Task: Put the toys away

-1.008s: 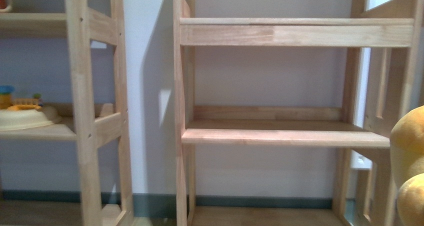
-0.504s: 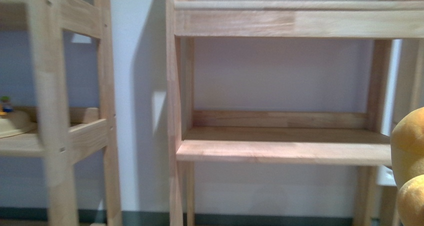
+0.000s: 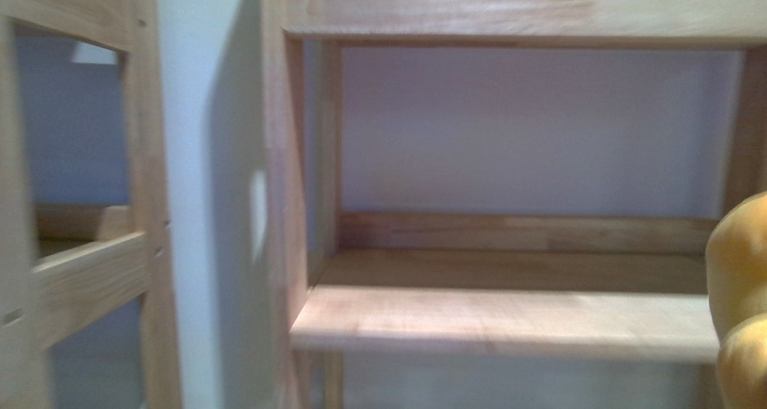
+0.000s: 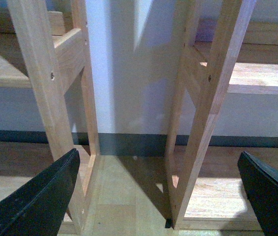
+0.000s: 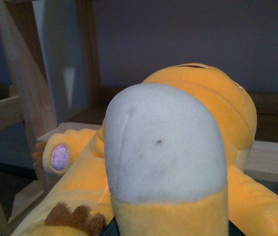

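The plush toy (image 3: 737, 273), at the front view's lower right edge by the shelf (image 3: 506, 318), looks light, soft and floppy, best gripped by its thick body, not a limp paw (image 5: 59, 157); my left claw (image 4: 158, 153) gapes empty, while my right claw hides beneath the toy, so I cannot tell its grip.

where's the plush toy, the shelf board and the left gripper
plush toy (image 5: 235, 110): right wrist view, orange body
shelf board (image 3: 506, 320): front view, top surface
left gripper (image 4: 157, 153): left wrist view, midway between fingertips
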